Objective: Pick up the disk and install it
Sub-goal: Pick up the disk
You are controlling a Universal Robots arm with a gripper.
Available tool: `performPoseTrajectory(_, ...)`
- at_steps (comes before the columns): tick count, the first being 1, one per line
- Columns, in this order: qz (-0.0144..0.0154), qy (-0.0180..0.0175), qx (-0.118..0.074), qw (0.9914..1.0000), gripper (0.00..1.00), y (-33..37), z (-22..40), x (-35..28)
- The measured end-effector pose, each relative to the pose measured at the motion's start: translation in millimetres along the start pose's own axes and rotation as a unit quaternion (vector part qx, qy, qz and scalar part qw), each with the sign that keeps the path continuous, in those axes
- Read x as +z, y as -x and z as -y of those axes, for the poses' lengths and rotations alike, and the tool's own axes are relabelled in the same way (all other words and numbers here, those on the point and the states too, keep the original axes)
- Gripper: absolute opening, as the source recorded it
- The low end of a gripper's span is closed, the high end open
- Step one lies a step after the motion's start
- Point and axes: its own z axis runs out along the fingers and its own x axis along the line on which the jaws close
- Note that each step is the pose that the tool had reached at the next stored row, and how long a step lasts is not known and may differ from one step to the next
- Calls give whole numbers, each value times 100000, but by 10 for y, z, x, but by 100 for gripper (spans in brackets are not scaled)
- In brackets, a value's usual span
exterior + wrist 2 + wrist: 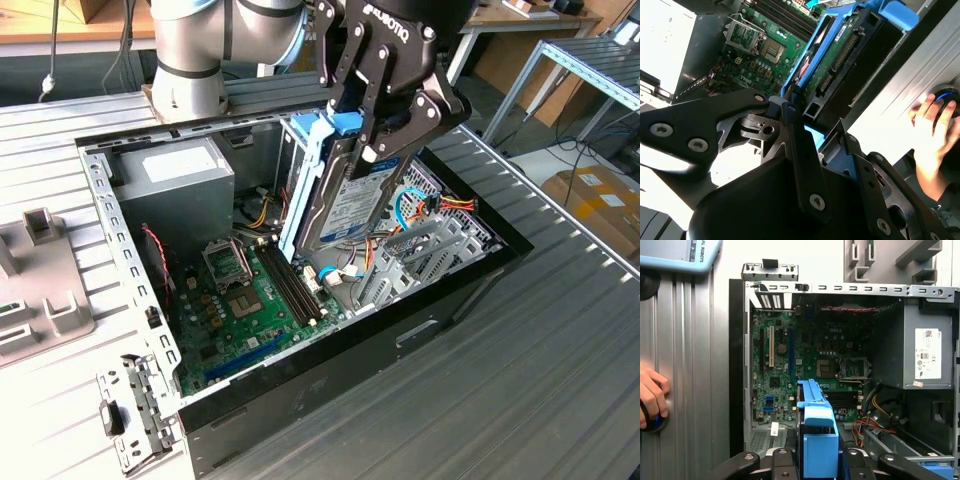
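While the gripper (378, 150) clamps the disk (350, 210) by its blue-tab end, the PC case (330, 365) lies open w/ its black wall nearest. Motherboard (235, 300) next, under the disk's lower end. Disk hangs in the case opening, long axis steep, tab up, lower end near RAM slots (297, 290), drive cage (420, 255) on the exterior view's right. Cables (455, 205) crowd behind it; PSU (175, 175) farthest. In both wrist views: a person's hand (935, 130) outside the case.

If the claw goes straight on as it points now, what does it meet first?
Shut on the disk, the claw would likely push it down onto the motherboard near the memory slots; depth is unclear.
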Motion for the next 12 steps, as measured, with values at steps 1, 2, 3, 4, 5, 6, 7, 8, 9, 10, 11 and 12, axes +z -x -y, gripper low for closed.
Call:
performPoseTrajectory(1, -1, 0, 0, 100000, 37, -23, 19, 0)
performPoseTrajectory(2, 0, -1, 0, 100000, 37, -35, 31, 1)
performPoseTrajectory(3, 1, 0, -1, 100000, 37, -48, 46, 1)
performPoseTrajectory(4, 4, -1, -1, 100000, 37, -56, 56, 2)
performPoseTrajectory(5, 0, 1, 1, 100000, 37, -62, 63, 2)
performPoseTrajectory(6, 1, 0, 0, 100000, 37, -67, 70, 2)
performPoseTrajectory(7, 4, 1, 0, 100000, 37, -74, 80, 3)
performPoseTrajectory(8, 2, 0, -3, 100000, 37, -80, 89, 3)
performPoseTrajectory(9, 2, -1, 0, 100000, 37, -85, 96, 4)
performPoseTrajectory(10, 2, 0, 2, 100000, 37, -89, 104, 4)
performPoseTrajectory(11, 0, 4, 1, 100000, 37, -97, 117, 5)
performPoseTrajectory(12, 3, 5, -1, 100000, 37, -107, 137, 6)
